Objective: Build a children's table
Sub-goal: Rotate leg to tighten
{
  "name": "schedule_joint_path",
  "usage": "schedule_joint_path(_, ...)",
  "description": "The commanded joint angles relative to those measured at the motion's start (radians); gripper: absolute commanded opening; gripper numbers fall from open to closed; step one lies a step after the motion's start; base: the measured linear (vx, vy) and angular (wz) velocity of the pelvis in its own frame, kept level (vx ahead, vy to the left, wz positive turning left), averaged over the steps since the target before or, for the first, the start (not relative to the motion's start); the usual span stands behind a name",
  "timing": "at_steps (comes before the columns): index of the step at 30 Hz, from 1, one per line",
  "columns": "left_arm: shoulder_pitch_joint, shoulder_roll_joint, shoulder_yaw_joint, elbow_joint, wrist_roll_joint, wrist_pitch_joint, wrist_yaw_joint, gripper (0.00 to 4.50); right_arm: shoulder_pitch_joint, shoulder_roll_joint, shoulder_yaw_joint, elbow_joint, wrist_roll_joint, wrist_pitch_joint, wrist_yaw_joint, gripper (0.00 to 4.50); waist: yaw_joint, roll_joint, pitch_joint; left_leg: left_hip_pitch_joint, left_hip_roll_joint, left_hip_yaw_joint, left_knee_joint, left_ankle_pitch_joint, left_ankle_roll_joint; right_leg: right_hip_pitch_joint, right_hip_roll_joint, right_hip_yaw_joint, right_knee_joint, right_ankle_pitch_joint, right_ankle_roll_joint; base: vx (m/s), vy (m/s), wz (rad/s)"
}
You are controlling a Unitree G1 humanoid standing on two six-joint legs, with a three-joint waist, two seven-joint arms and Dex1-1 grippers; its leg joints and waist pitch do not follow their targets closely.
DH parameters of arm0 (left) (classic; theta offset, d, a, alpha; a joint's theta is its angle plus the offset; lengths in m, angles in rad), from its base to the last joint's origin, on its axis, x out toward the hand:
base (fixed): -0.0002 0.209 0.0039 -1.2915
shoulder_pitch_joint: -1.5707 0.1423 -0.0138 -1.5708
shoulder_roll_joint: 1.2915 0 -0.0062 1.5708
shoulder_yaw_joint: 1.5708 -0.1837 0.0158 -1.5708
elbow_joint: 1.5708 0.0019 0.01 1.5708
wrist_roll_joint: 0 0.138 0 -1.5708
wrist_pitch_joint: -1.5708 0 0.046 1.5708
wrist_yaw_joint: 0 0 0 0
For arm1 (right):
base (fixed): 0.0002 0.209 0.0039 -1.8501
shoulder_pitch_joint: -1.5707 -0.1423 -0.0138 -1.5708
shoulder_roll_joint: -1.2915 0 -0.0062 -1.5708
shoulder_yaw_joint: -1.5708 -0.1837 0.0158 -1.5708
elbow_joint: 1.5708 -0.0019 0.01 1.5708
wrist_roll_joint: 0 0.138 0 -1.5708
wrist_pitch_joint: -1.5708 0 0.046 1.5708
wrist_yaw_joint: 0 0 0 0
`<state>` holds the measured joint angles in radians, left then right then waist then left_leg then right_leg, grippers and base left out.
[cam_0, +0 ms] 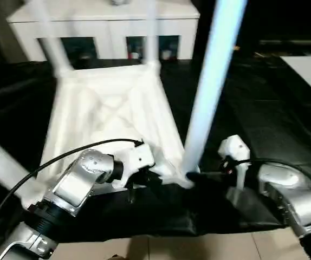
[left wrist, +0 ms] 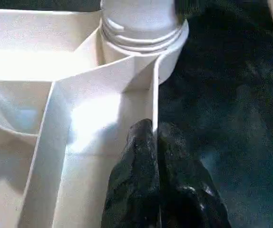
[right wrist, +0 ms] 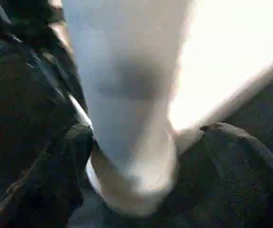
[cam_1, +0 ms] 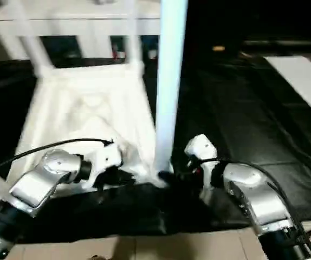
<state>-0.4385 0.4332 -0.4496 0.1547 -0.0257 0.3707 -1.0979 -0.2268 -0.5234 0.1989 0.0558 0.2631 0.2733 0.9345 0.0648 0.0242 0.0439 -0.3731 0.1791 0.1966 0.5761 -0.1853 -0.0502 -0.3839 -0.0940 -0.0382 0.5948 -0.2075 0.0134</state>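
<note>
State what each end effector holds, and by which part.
Left end effector: shut on the tabletop's side wall, near a corner socket. Right end effector: open around the leg's base, not gripping.

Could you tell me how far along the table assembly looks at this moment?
Four legs stand in the corner sockets of the upside-down tabletop. In hand: the left tool pinches the tabletop's rim while the right tool straddles the base of the near right leg. Left: releasing and turning the table upright.
</note>
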Motion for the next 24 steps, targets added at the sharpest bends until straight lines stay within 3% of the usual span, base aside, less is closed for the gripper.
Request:
schedule_joint_path(1, 0.012, -0.013, -0.056, 0.014, 0.008, 0.018, -0.017, 0.0, -0.01, -0.007, 0.006, 0.006, -0.014, 0.001, 0.014, 4.14, -0.007, -0.007, -0.041, 0.025, 0.058, -0.018, -0.073, -0.223, 0.062, 0.023, -0.04, 0.034, -0.063, -0.11, -0.263, 0.0, 0.0, 0.0)
schedule_joint_path(3, 0.011, -0.012, -0.051, 0.016, 0.009, 0.017, -0.016, 0.0, -0.015, -0.011, 0.019, 0.017, -0.021, 0.007, 0.024, 4.14, -0.01, -0.011, -0.042, 0.019, 0.055, -0.019, -0.073, -0.224, 0.048, 0.027, -0.043, 0.035, -0.061, -0.115, -0.251, 0.0, 0.0, 0.0)
schedule_joint_path(7, 0.014, -0.006, -0.047, 0.01, 0.01, 0.02, -0.028, 0.0, -0.015, -0.023, 0.031, 0.023, -0.026, 0.014, 0.044, 3.99, -0.011, -0.014, -0.043, 0.017, 0.051, -0.018, -0.069, -0.212, 0.057, 0.03, -0.047, 0.037, -0.063, -0.111, -0.241, 0.0, 0.0, 0.0)
schedule_joint_path(13, 0.013, -0.007, -0.047, 0.016, 0.013, 0.019, -0.029, 0.0, -0.019, -0.03, 0.034, 0.045, -0.048, 0.017, 0.043, 3.33, -0.009, -0.013, -0.046, 0.015, 0.051, -0.018, -0.065, -0.174, 0.068, 0.033, -0.046, 0.035, -0.059, -0.079, -0.246, 0.0, 0.0, 0.0)
schedule_joint_path(18, 0.011, -0.006, -0.041, 0.021, 0.01, 0.024, -0.028, 0.0, -0.024, 0.004, 0.001, 0.056, -0.021, 0.025, 0.018, 2.9, -0.011, -0.011, -0.046, 0.014, 0.051, -0.019, -0.065, -0.184, 0.071, 0.032, -0.045, 0.034, -0.059, -0.087, -0.252, 0.0, 0.0, 0.0)
schedule_joint_path(24, 0.007, -0.048, -0.017, 0.058, 0.022, 0.043, 0.051, 0.0, -0.025, 0.093, -0.041, 0.095, -0.012, 0.032, -0.1, 2.7, -0.019, -0.009, -0.043, 0.014, 0.05, -0.02, -0.069, -0.23, 0.041, 0.029, -0.045, 0.034, -0.065, -0.153, -0.247, 0.0, 0.0, 0.0)
